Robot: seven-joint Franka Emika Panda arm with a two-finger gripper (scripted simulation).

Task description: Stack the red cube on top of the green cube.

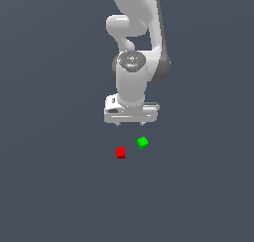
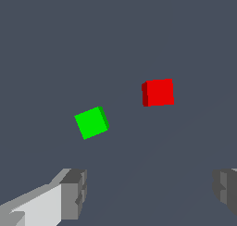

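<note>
The red cube (image 1: pixel 120 152) lies on the dark grey floor, and the green cube (image 1: pixel 142 143) lies a short way to its right in the exterior view, slightly farther back. The two cubes are apart, not touching. My gripper (image 1: pixel 130 123) hangs above and behind them, open, with nothing between its fingers. In the wrist view the red cube (image 2: pixel 158 92) and the green cube (image 2: pixel 92 122) both lie beyond the fingertips (image 2: pixel 74 192), and the gripper (image 2: pixel 150 192) stands wide apart and empty.
The floor (image 1: pixel 49 186) is a plain dark grey surface. The white arm (image 1: pixel 136 32) rises behind the cubes.
</note>
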